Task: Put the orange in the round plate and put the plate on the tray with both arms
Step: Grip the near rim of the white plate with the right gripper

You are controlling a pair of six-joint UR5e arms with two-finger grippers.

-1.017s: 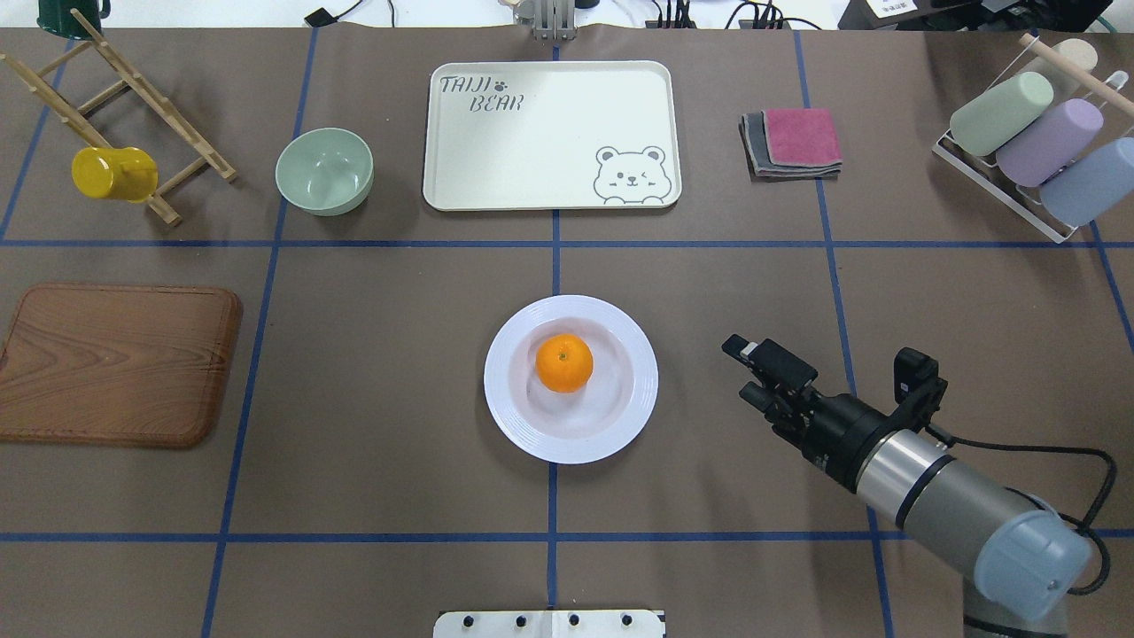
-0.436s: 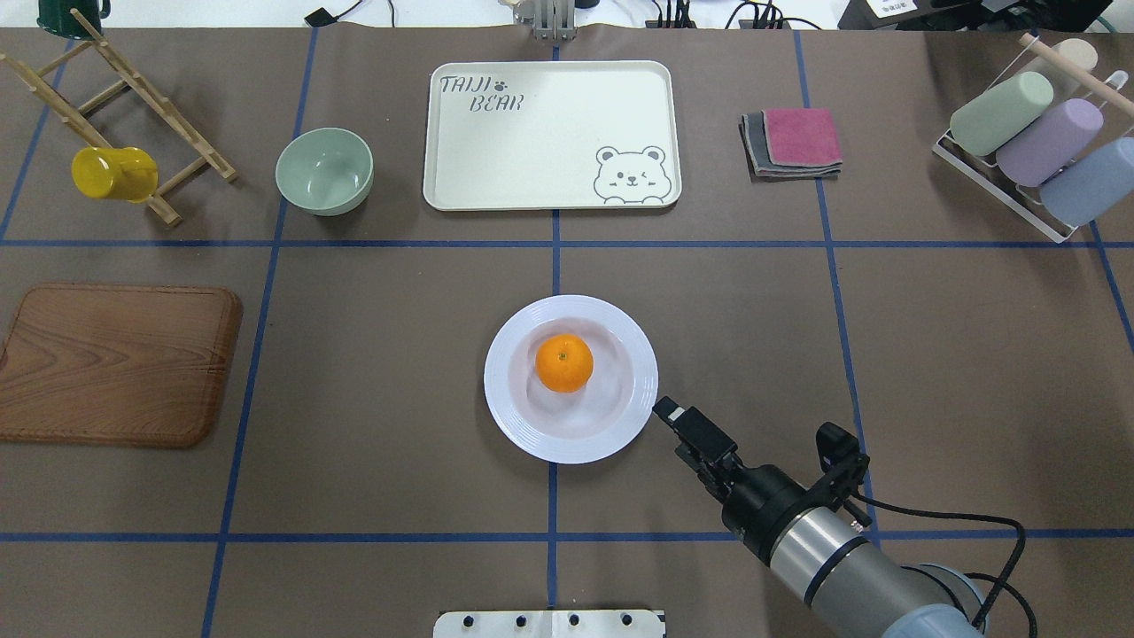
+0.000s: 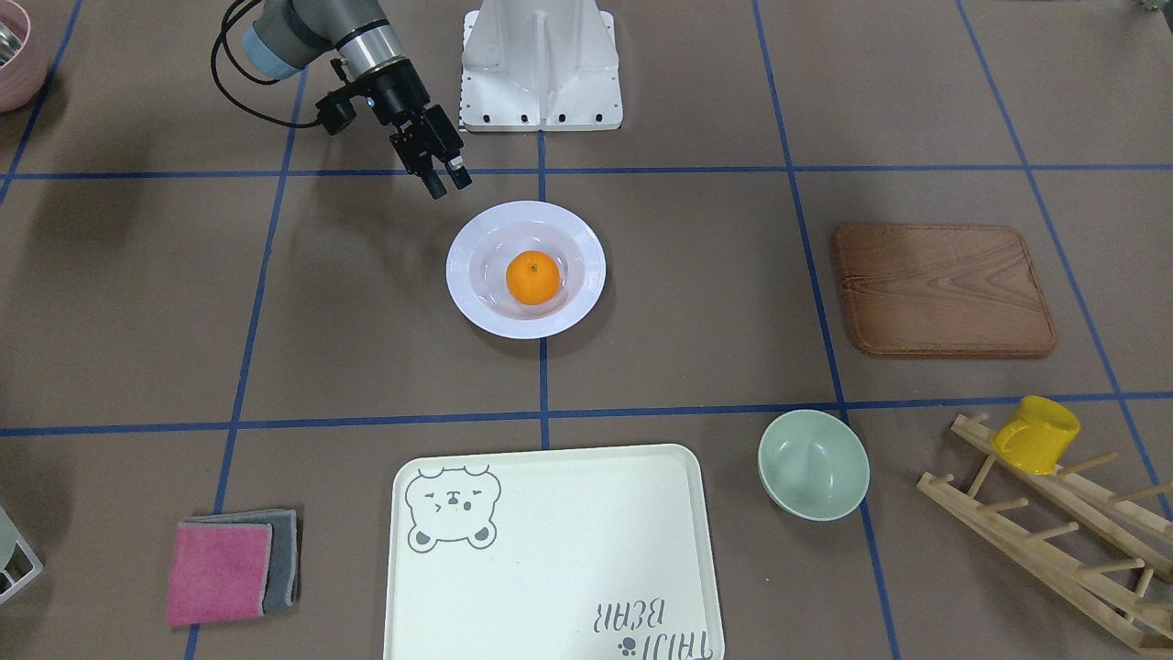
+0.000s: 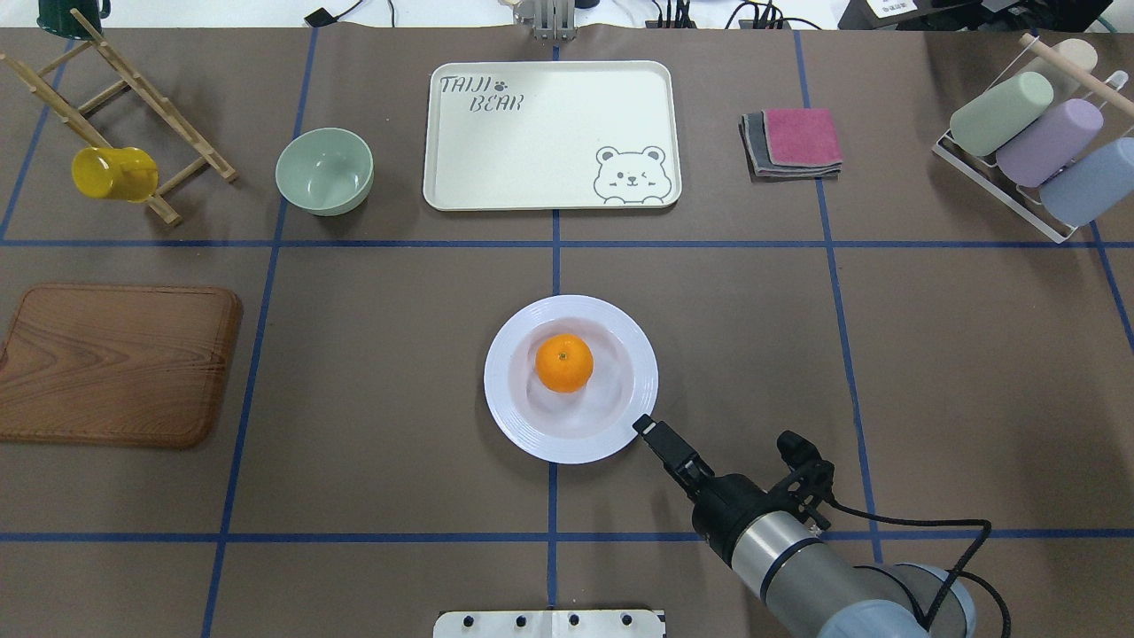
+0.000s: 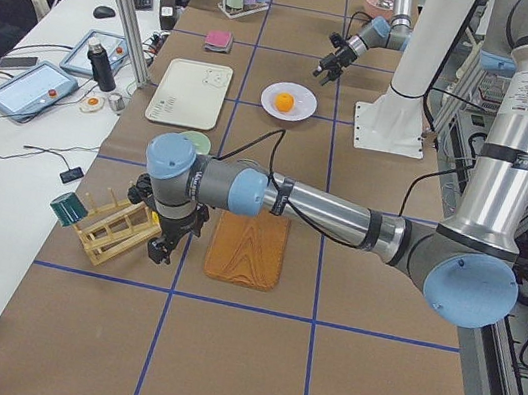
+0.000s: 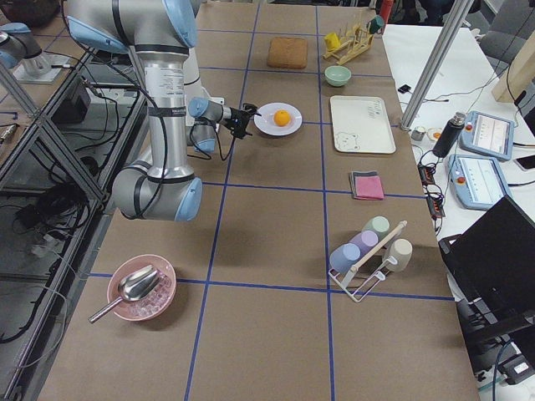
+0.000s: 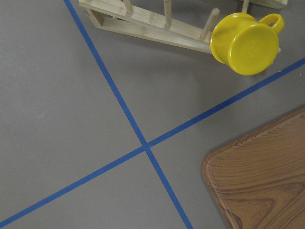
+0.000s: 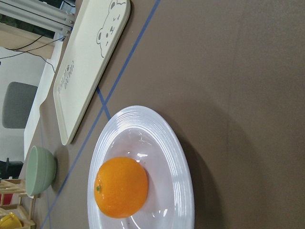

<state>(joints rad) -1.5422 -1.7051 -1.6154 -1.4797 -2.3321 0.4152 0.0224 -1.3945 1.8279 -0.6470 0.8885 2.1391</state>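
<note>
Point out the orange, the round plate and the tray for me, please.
orange (image 4: 564, 362): overhead exterior view, top of the fruit.
round plate (image 4: 500, 381): overhead exterior view, left ridged rim.
tray (image 4: 549, 133): overhead exterior view, bare middle.

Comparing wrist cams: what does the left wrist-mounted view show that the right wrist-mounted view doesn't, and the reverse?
Only the left wrist view: the brown wooden board. Only the right wrist view: the small orange fruit lying in the white round plate, the cream bear-print tray and the pale green bowl. Both: the brown table cover with blue tape lines, the bamboo rack and the yellow mug, a mere sliver in the right wrist view.
</note>
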